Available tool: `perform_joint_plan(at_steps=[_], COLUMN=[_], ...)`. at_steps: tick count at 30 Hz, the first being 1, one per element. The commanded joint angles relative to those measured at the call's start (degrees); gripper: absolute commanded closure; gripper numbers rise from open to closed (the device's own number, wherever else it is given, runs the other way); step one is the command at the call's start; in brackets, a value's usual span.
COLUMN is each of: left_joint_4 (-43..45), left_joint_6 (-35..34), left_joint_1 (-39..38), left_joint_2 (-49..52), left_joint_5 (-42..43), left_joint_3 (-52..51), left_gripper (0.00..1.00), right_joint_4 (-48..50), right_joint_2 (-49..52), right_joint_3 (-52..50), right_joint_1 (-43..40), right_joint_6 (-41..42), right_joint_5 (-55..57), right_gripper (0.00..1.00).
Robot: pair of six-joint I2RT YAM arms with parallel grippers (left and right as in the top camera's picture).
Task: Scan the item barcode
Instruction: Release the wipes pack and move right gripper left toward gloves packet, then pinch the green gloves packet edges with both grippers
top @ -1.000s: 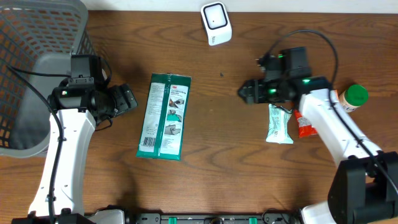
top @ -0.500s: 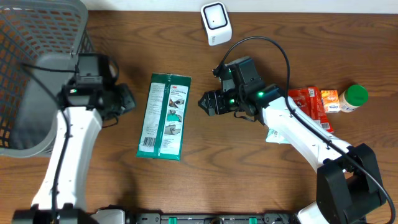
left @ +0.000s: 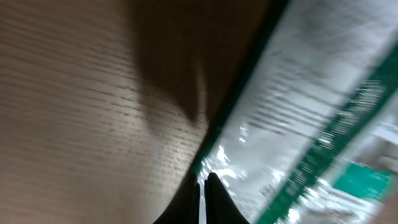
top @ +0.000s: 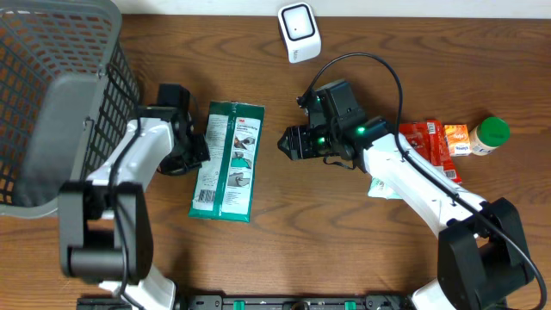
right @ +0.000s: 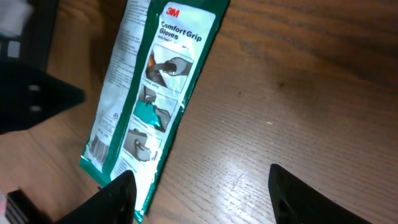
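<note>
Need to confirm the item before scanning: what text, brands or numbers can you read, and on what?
"3M": top of the green glove pack.
"Comfort Grip Gloves": same pack, below the logo.
Fine print on it and the digits by its barcode: too small to read.
Labels on the red packet and the green-capped bottle: too small to read.

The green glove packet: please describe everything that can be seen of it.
The glove packet is a flat, glossy plastic pouch, green-edged with white panels, printed with 3M, "Comfort Grip Gloves", small pictures and what looks like a barcode toward the end nearest the robot. It lies flat on the wooden table, slightly tilted. The shut left tool sits at its left edge; whether it pinches it is unclear.
</note>
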Motion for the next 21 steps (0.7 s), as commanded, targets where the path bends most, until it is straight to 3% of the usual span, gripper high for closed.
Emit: perform_joint_plan(at_steps=[1, 8, 21], left_joint_4=[-0.26, 1.01, 4.74], left_joint_6=[0.98, 0.96, 0.90], left_joint_1=[0.02, -0.26, -7.34], left_joint_2=[4.35, 9.09, 9.84], left_joint_5=[0.57, 3.52, 6.10], left_joint_3=[-0.33, -0.33, -0.50], left_gripper=[0.93, 0.92, 0.91], right_joint_4=[0.57, 4.11, 9.11], right_joint_2=[3.41, 10.38, 17.40], right_joint_3=[-0.57, -0.57, -0.57], right_joint_1=[-0.26, -1.77, -1.99], right_joint_6=[2.08, 2.45, 2.58], right_joint_5=[-2.99, -7.37, -14.95], right_gripper=[0.38, 0.43, 0.38])
